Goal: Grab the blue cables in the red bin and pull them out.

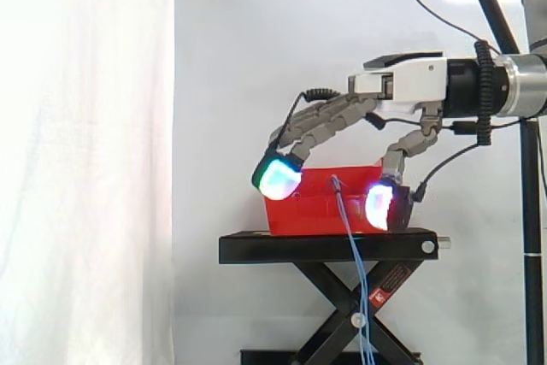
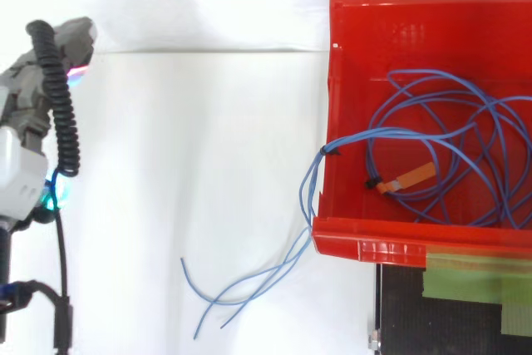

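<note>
Locate thin blue cables coiled inside open-topped red plastic bin, one bundle draped over its wall. Note hand spread wide, empty, apart from bin. Close firmly round draped bundle; pull steadily, avoiding snags on rim.

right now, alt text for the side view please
A grey robot hand with glowing fingertips spans a red plastic bin on a black scissor stand, open and holding nothing. Thin blue cables hang over the bin's near wall, past the stand.
</note>
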Tool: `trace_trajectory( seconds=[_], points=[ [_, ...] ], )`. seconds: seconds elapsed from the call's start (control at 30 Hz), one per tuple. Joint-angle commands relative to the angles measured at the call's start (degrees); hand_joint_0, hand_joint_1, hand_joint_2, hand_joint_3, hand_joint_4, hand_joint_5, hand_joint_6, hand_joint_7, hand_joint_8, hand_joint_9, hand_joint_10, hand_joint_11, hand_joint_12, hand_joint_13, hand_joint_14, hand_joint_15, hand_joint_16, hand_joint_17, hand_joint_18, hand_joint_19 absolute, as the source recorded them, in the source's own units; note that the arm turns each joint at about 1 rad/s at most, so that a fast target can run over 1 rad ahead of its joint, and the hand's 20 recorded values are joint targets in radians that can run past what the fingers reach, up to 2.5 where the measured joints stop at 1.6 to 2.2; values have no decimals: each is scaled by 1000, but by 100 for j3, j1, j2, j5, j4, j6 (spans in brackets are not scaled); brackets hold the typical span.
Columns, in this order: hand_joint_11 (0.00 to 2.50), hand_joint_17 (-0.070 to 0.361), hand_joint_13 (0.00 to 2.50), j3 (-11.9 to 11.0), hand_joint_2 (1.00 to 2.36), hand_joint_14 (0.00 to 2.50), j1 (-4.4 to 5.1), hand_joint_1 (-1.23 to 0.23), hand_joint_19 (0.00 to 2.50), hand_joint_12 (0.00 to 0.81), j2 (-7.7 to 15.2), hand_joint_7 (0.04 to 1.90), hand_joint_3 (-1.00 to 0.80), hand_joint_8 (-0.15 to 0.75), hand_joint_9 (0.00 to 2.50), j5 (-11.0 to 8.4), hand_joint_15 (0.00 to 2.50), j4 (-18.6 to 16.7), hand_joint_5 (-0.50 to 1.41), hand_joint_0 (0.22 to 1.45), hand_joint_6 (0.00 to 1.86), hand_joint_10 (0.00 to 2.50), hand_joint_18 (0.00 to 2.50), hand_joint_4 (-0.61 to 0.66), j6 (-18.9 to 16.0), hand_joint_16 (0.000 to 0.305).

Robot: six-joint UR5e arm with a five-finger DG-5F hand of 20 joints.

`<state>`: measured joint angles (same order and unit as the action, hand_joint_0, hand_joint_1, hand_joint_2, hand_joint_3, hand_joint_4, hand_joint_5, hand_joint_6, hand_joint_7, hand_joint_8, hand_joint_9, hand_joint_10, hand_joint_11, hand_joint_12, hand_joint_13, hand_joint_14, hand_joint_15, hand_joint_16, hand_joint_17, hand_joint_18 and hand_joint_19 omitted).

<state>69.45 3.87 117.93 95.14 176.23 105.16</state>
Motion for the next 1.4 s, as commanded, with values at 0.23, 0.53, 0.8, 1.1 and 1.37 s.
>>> trace_trajectory(
  seconds=[0.23,0.53,0.8,1.1,1.37],
  points=[
    [46,119,364,-186,1000,6,-176,-981,223,344,45,429,-1000,240,435,233,157,606,578,752,13,0,281,119,-80,53],
    [47,117,363,-125,1000,6,-273,-993,224,341,63,438,-1000,235,435,373,158,140,585,764,13,0,285,84,465,52],
    [40,115,357,508,1000,6,-466,-993,228,340,54,433,-1000,227,432,382,154,-326,593,767,12,0,283,42,606,51],
    [41,113,353,526,1000,6,-659,-996,236,338,274,427,-1000,220,426,707,157,-194,584,770,12,0,278,3,606,50],
    [35,111,348,148,1000,6,-800,-1005,236,335,318,431,-1000,209,421,927,156,61,589,781,12,0,273,-20,606,49]
  ],
)
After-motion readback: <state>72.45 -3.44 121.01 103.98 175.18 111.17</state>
